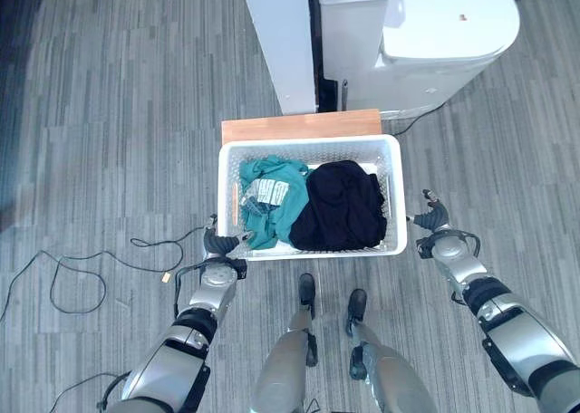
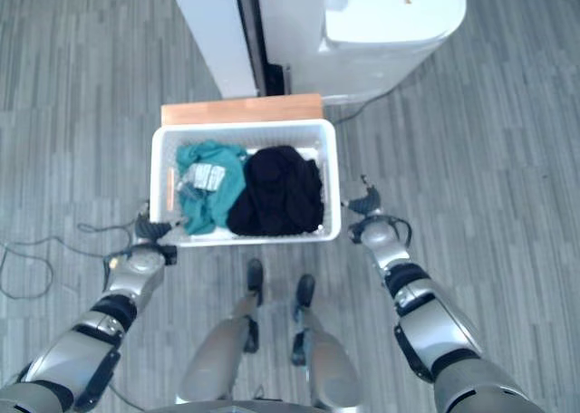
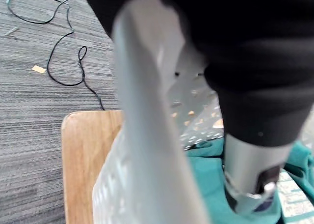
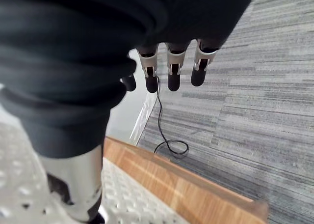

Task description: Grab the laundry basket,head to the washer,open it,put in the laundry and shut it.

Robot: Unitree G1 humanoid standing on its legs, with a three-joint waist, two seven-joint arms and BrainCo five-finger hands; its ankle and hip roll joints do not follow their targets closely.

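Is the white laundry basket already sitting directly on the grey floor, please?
No, the laundry basket rests on a low wooden platform whose far edge shows beyond the basket's rim, in front of the white toilet.

Grey striped carpet floor (image 1: 109, 114). Low wooden board (image 1: 301, 125) on it, white laundry basket (image 1: 390, 150) sitting on board. White toilet (image 1: 426, 42) stands just behind. Small tan scrap (image 1: 165, 275) on floor.

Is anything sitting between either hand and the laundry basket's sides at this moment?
Nothing visible does. The left hand is already against the near left corner of the white laundry basket, and the right hand sits just off its right wall with only bare floor between. The teal garment and black garment lie inside.
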